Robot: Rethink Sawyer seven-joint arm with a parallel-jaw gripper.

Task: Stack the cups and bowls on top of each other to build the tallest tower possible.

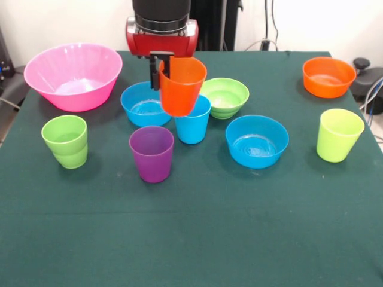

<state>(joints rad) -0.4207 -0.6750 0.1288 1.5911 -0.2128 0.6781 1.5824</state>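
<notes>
Orange cup (182, 85): held off the table, tilted slightly, its rim pinched by the gripper.
Gripper (160, 72): black fingers closed on the orange cup's rim at the picture's left side of the cup; the red and black arm (161, 27) comes down from above.
Light blue cup (192, 122): upright on the table directly below the gripper and the orange cup, whose base overlaps its rim in this view; contact cannot be told.
Purple cup (152, 153): upright, below the gripper and nearer the camera, standing alone with nothing stacked in it.
Blue bowl (143, 103): just left of the held cup, partly behind it.
Ridged green bowl (226, 97): just right of the gripper.
Second blue bowl (257, 140): lower right of the gripper, near the light blue cup.
Stepped green cup (65, 141): well to the lower left.
Pink bowl (73, 75): far left, the largest item.
Yellow-green cup (339, 135): far right.
Orange bowl (328, 76): far right, beyond the yellow-green cup.
Table (191, 239): covered in dark green cloth.
</notes>
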